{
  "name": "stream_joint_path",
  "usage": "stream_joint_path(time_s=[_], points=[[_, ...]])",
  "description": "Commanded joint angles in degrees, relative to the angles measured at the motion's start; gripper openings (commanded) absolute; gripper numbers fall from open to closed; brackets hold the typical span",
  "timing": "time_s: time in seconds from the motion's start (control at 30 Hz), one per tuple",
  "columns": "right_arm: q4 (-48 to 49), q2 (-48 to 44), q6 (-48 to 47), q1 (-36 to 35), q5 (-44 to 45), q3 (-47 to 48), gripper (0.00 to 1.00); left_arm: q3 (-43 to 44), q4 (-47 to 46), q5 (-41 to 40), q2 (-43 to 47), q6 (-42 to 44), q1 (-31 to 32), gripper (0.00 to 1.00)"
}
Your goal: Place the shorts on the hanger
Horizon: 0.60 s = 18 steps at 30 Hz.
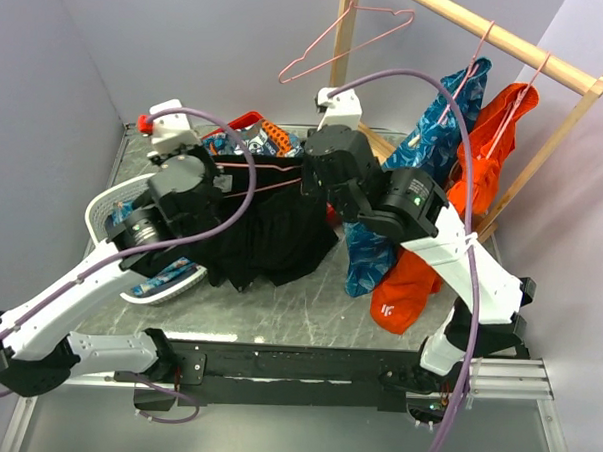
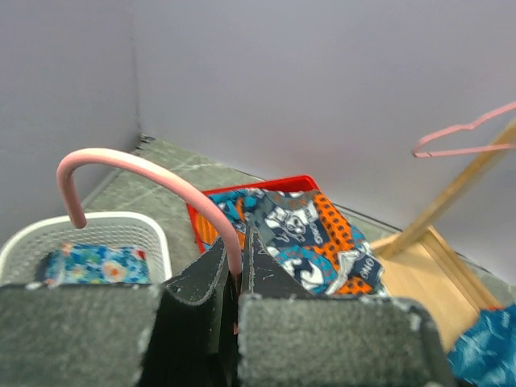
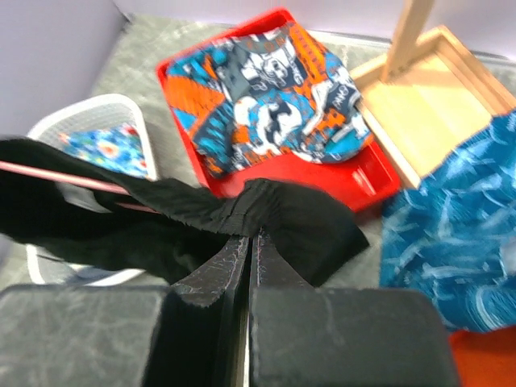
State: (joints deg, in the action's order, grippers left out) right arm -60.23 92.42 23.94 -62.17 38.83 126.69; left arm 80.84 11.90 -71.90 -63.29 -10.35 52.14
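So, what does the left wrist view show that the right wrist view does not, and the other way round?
Only the left wrist view: the hook of the hanger, pinched in the left gripper, and a second pink hanger high on the right. Only the right wrist view: the shorts, pinched in the right gripper, the hanger's straight wire running across them. Both: the red tray with a patterned garment, and the white basket.

Patterned garment [image 3: 266, 89] in red tray [image 3: 377, 182]; white basket [image 2: 157, 248].

Matt black soft cloth shorts [image 1: 271, 235], smooth pink coated-wire hanger [image 2: 101, 155], bare wood rail [image 1: 510, 40], glossy red plastic tray [image 3: 375, 181], white plastic mesh basket [image 2: 153, 242].
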Motion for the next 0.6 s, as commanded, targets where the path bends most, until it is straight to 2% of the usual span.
stream_joint_path(time_s=[0.0,0.3,0.33,0.43,0.47,0.53,0.57], points=[[2.39,1.27,-0.65,0.56,-2.08,5.67,0.00,-0.68,-0.73,4.13,-1.84,-3.53,1.82,0.01],[5.91,-0.22,-1.53,0.74,-7.71,0.40,0.02,0.37,-5.65,8.08,-2.72,-0.65,4.37,0.01],[6.35,-1.96,-2.23,0.74,-8.24,-2.13,0.05,1.33,-5.05,9.13,-2.46,-0.55,4.37,0.01],[9.77,-7.58,-5.21,0.74,-11.23,-9.24,0.29,3.70,-1.63,14.06,-1.84,0.50,4.37,0.01],[10.47,-9.09,-6.01,0.65,-11.75,-10.58,0.44,4.32,-0.31,16.85,-1.32,0.68,4.37,0.01],[11.79,-13.64,-9.07,0.74,-14.82,-13.82,0.54,5.46,3.02,19.24,-0.44,1.64,4.37,0.01],[12.50,-15.50,-10.22,0.65,-16.05,-15.23,0.63,6.17,4.95,20.56,0.26,1.65,4.37,0.01]])
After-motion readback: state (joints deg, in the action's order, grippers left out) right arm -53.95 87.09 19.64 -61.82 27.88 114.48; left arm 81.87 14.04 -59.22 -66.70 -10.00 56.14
